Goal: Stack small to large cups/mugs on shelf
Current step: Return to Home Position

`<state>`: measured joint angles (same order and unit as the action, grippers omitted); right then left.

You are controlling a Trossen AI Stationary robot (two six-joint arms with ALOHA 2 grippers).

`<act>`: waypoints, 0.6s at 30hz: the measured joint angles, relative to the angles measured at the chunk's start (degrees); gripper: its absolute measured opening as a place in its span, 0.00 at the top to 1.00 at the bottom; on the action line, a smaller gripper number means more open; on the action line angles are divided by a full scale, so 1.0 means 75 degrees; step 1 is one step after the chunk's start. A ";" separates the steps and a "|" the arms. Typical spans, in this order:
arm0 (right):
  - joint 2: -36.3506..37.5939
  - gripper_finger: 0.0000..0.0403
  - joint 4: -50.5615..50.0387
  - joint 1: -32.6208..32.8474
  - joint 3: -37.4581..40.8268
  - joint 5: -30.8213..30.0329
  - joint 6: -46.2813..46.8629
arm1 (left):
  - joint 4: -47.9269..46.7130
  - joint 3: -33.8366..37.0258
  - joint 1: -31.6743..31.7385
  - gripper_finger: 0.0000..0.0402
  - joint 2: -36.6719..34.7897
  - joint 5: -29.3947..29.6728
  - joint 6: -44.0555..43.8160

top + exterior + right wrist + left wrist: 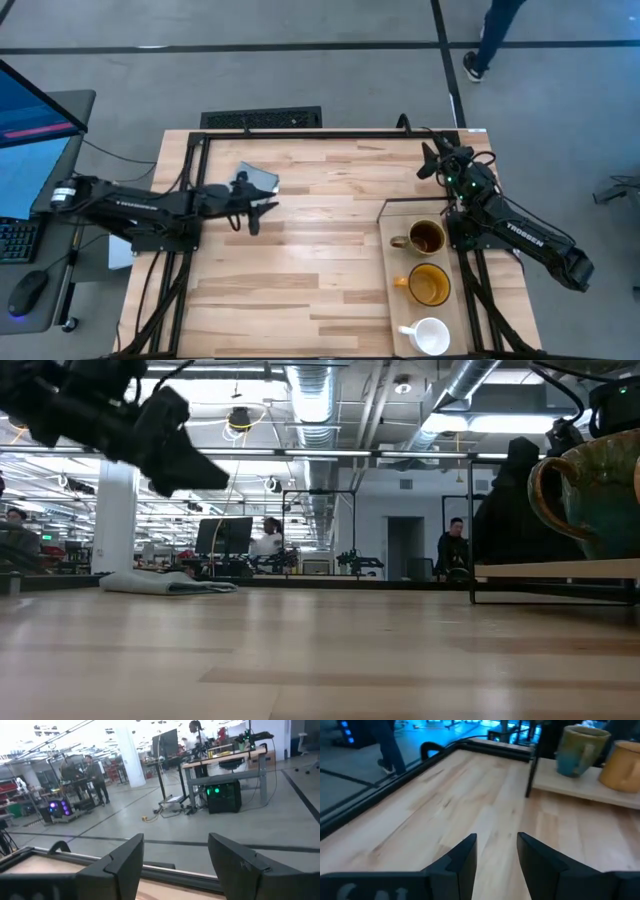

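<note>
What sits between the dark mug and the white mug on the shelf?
The yellow mug, apart from both, as the high view shows.

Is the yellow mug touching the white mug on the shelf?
Apart. The high view shows a strip of bare shelf between the yellow mug and the white mug.

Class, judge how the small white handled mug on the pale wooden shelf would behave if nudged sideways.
The small white handled mug looks rigid and glazed, so probably slippery and breakable. Standing upright and squat, it would likely slide rather than tip.
</note>
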<state>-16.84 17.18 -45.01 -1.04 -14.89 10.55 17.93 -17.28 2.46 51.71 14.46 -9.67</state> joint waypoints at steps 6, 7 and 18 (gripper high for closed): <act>-0.0003 0.39 0.0001 -0.0017 0.0000 -0.0027 -0.0047 | 0.1211 0.1131 0.0888 0.68 -0.0271 -0.0740 -0.0154; 0.0000 0.39 0.0001 -0.0017 0.0000 -0.0025 -0.0058 | 0.1452 0.1286 0.1014 0.68 -0.0270 -0.0746 -0.0200; 0.0003 0.39 0.0098 -0.0065 -0.0003 -0.0196 0.0845 | 0.2713 0.1868 0.2134 0.68 -0.0272 -0.0706 -0.0001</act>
<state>-16.81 17.92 -45.50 -1.06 -16.36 16.89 38.28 -3.27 18.47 49.67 9.16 -9.68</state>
